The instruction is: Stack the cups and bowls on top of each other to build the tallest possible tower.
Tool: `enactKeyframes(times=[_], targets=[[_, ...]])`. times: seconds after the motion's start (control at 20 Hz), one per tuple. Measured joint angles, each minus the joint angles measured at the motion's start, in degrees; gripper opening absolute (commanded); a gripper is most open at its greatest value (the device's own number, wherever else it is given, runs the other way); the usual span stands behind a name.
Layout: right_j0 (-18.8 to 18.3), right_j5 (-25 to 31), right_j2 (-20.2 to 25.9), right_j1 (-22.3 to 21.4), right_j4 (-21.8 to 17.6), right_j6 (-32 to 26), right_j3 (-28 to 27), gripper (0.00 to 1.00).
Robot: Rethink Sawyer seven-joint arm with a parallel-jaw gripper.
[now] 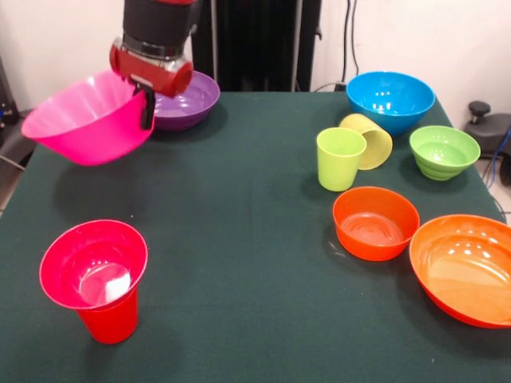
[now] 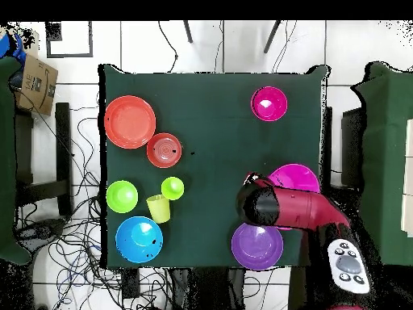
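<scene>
A robot gripper (image 1: 147, 102) is clamped on the rim of a large pink bowl (image 1: 84, 120), holding it tilted above the green table (image 1: 231, 239). Nearby sits a purple bowl (image 1: 192, 100). A small magenta bowl (image 1: 94, 263) rests on a red cup (image 1: 109, 323).

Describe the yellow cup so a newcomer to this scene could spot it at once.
In the front view, start at the blue bowl at the table's back right. Just in front of it sit the lime cup and green bowl. The yellow cup lies between them, the only cup tipped on its side.
</scene>
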Motion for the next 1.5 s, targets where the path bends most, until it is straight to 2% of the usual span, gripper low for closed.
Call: enactKeyframes(times=[0.25,0.5,0.85,1.2,1.5], targets=[[-0.02,8.93,-0.01,-3.33,1.63,0.00,-0.03,0.00],[-0.06,13.11,0.05,-4.87,2.52,0.00,-0.56,0.00],[-0.01,15.36,0.05,-5.55,3.77,0.00,-1.67,0.00],[2.12,19.88,-1.12,-5.70,5.52,0.00,-3.64,0.00],[5.18,28.86,-2.61,-5.96,6.11,0.00,-6.66,0.00]])
